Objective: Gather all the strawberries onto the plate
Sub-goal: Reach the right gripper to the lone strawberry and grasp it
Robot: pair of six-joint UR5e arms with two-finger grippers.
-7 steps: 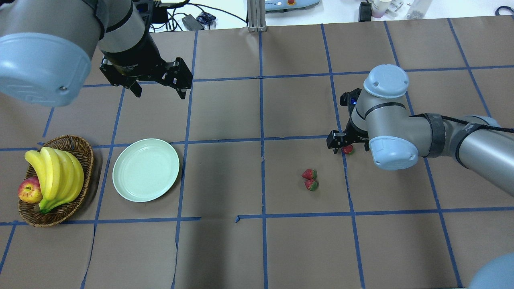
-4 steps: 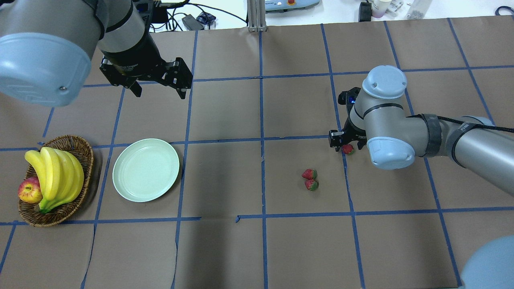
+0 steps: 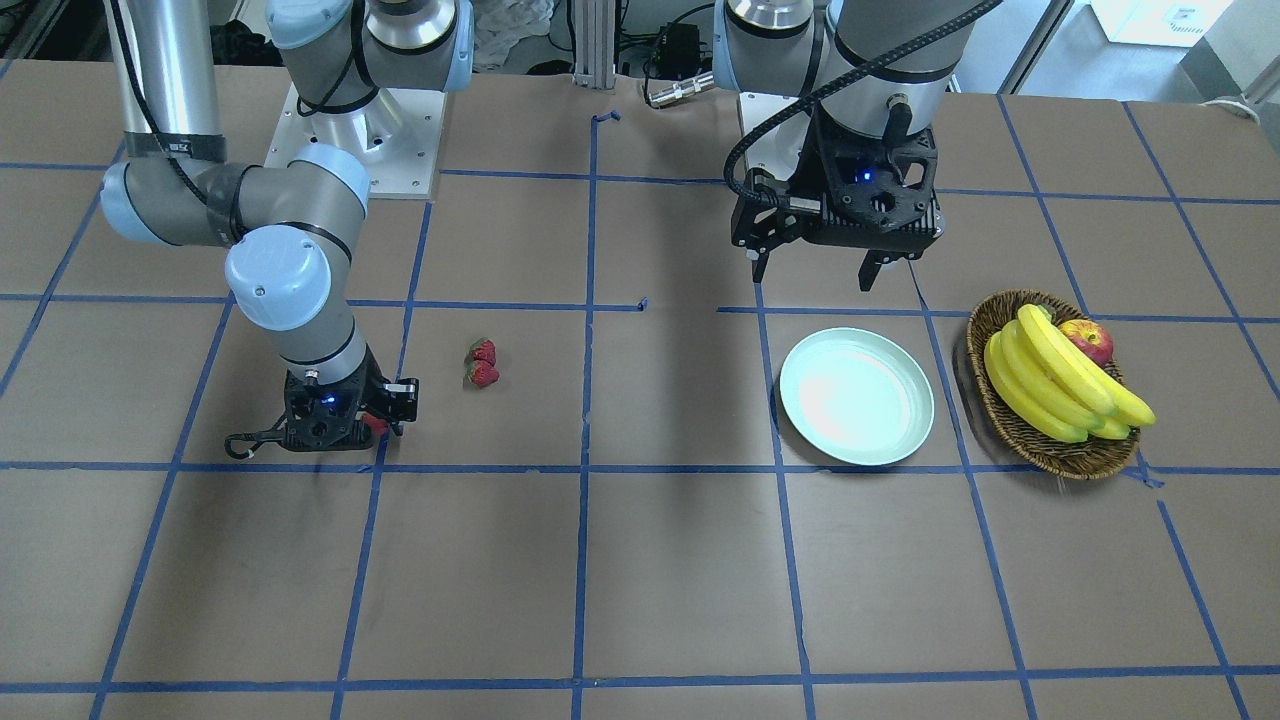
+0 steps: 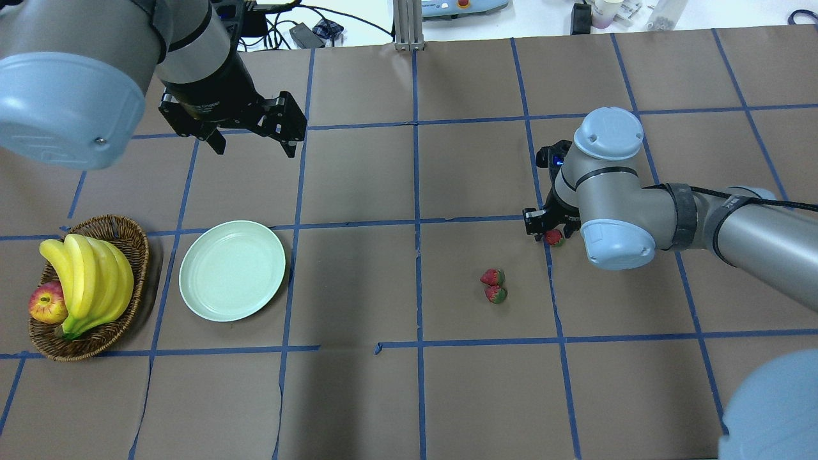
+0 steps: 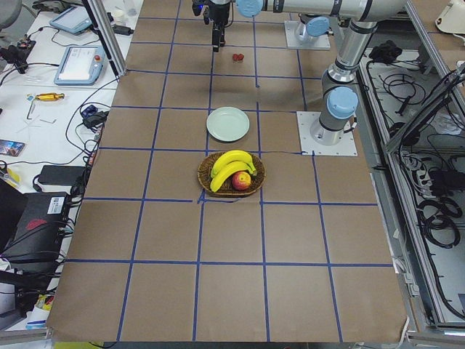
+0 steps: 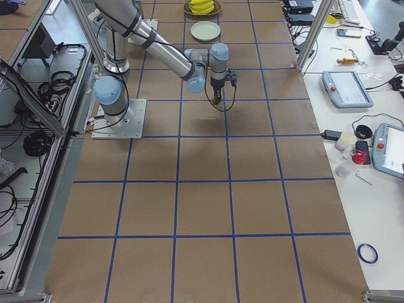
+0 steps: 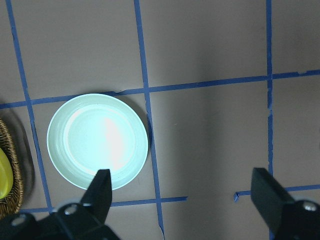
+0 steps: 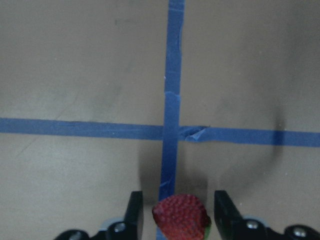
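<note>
Where the right gripper (image 8: 178, 200) stands low over the worktop (image 4: 358, 396): the first strawberry (image 8: 181, 218) lies on a blue tape line (image 8: 175, 75), just short of a crossing.
Right gripper state: part-open, one finger on either side of that berry with a thin gap showing each way. It seems placed to pinch across the berry's width, and no firm hold is evident.
Second strawberry (image 4: 492, 276), third strawberry (image 4: 496, 294): touching each other, near the first, well apart from the plate.
Plate (image 4: 232, 270): no berry in it yet, just beside the basket (image 4: 121, 230) of bananas (image 4: 89, 275) and an apple (image 4: 46, 304).
Left gripper (image 7: 181, 180): wide open, holding nothing, hanging above the worktop near the plate — likely parked clear of the delivery route.
Writing: pale lettering on the left wrist — too small to read.
</note>
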